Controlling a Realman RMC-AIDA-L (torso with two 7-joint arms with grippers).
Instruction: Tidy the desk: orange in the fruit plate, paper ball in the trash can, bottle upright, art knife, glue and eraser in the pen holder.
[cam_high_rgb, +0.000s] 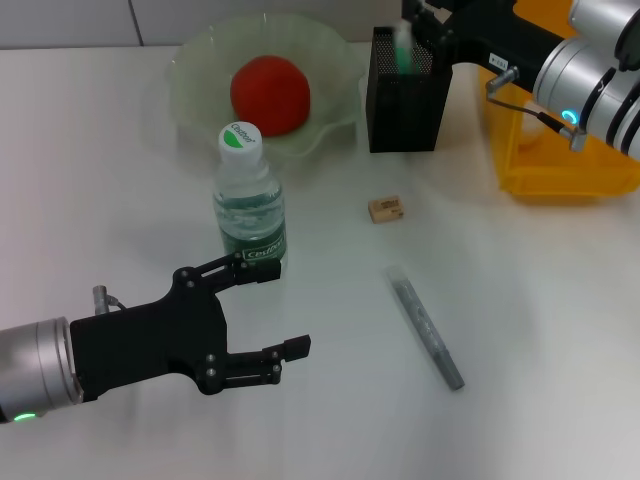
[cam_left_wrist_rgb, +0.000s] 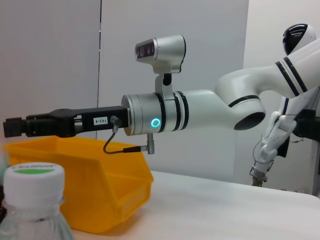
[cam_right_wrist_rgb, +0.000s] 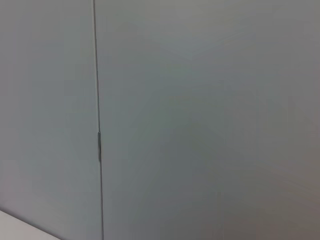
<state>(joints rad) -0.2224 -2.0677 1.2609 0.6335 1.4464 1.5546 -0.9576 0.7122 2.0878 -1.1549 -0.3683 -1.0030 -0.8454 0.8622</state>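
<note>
Nearest me, the left gripper (cam_high_rgb: 268, 310) is hovering low over the desk (cam_high_rgb: 560, 330) with its fingers spread wide, holding nothing. One fingertip is sitting just beside the base of the bottle (cam_high_rgb: 248, 195), which is standing upright; whether it is actually touching the label I cannot tell.

A little farther out, the grey art knife (cam_high_rgb: 427, 327) is lying flat on the desk, and beyond it the eraser (cam_high_rgb: 385, 209) is lying alone, both well apart from the pen holder (cam_high_rgb: 403, 92).

At the back, the right gripper (cam_high_rgb: 412, 28) is reaching over the pen holder's mouth. A pale stick, possibly the glue (cam_high_rgb: 402, 45), is standing in the opening just below it; I cannot tell whether the fingers are clamped on it or apart.

If this is the glue drop, it is going best with the stick centred over the opening and let go only once it is well inside, so the light mesh cup is not tipping.

The orange (cam_high_rgb: 270, 93) is sitting in the fruit plate (cam_high_rgb: 195, 85). The trash can (cam_high_rgb: 565, 165) is standing at the right; its inside is hidden from me.
</note>
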